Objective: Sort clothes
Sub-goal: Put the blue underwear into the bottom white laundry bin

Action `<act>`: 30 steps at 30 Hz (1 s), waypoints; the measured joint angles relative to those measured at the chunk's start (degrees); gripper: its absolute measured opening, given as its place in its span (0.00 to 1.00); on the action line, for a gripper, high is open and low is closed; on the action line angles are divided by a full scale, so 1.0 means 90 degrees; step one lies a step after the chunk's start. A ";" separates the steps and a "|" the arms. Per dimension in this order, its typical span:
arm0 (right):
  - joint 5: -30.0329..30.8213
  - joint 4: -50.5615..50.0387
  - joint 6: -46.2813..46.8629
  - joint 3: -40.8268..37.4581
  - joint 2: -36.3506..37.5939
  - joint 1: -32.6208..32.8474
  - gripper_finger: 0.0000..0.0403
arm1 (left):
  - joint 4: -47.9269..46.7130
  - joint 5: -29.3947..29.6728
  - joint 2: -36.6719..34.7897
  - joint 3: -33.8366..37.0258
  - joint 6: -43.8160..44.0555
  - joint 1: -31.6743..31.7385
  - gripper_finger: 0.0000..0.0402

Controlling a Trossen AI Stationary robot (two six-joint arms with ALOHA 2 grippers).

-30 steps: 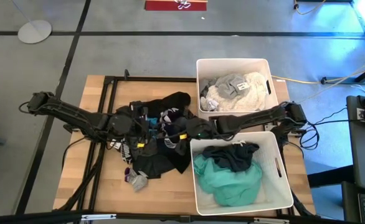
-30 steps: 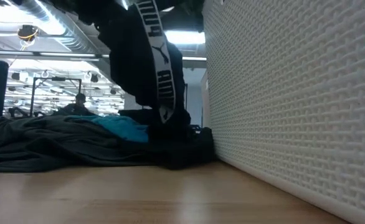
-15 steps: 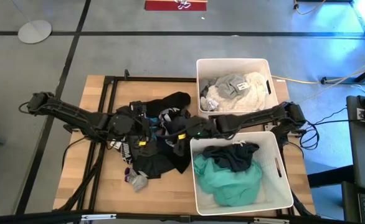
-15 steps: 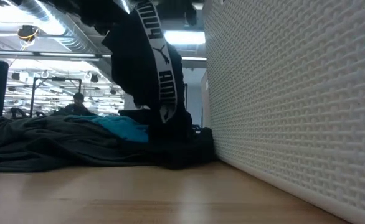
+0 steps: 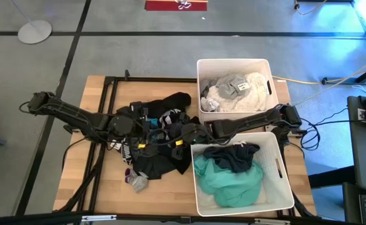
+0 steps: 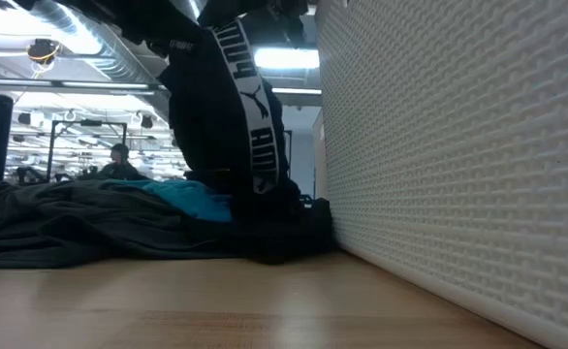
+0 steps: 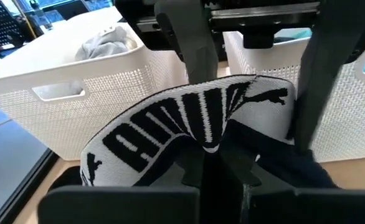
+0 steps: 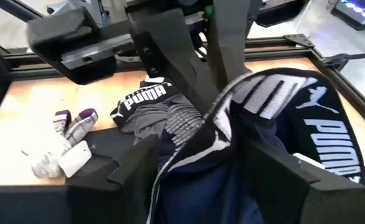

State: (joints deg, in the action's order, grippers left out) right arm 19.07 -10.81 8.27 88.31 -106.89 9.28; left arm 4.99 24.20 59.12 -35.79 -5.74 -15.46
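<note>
A navy brief with a white Puma waistband (image 7: 170, 124) hangs between my two grippers over the dark clothes pile (image 5: 161, 159) at the table's middle. It hangs down in the low view (image 6: 236, 107). My left gripper (image 5: 150, 134) is shut on the waistband. My right gripper (image 5: 182, 133) faces it from the table's right. It is open, and its fingers are spread wide about the brief (image 8: 232, 143). A grey sock with purple marks (image 5: 136, 180) lies on the wood near the pile's front edge. My left gripper pinches the white waistband's edge (image 7: 215, 144) between its two fingers, coming level from the table's left. The brief hangs below the hold, its lower part on the pile. My right gripper has the navy cloth (image 8: 213, 162) between its spread fingers. The waistband (image 8: 322, 134) drapes over the outer side of one finger (image 8: 282, 171). I cannot tell if the finger is inside the waist opening.
Two white bins stand at the table's right. The far bin (image 5: 233, 60) holds white and grey clothes. The near bin (image 5: 283, 169) holds teal and dark ones, and its wall (image 6: 458, 145) fills the right of the low view. Bare wood shows at the front left.
My right gripper has gone a little toward the table's left, closer to my left gripper. The hanging brief has swung slightly with it. My left gripper stays shut on the waistband.
</note>
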 joint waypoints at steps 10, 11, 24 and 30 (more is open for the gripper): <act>0.0559 -0.0538 0.0091 -0.0012 0.0136 -0.0039 0.57 | -0.0083 0.0104 -0.0010 -0.0046 0.0053 -0.0038 0.03; 0.0420 -0.0526 0.0109 -0.0012 0.0141 -0.0050 0.57 | -0.0045 0.0097 -0.0010 -0.0046 0.0003 -0.0048 0.03; -0.0733 -0.0049 -0.0307 -0.0012 -0.0160 -0.0046 0.32 | 0.0399 -0.0546 -0.0010 -0.0034 -0.0205 -0.0092 0.03; -0.0736 -0.0023 -0.0636 -0.0012 -0.0160 -0.0036 0.04 | 0.0372 -0.0546 -0.0010 -0.0034 -0.0085 -0.0092 0.03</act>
State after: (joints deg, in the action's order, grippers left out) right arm 12.45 -11.02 2.55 88.20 -108.33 8.95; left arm 8.34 19.29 59.02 -36.10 -6.50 -16.29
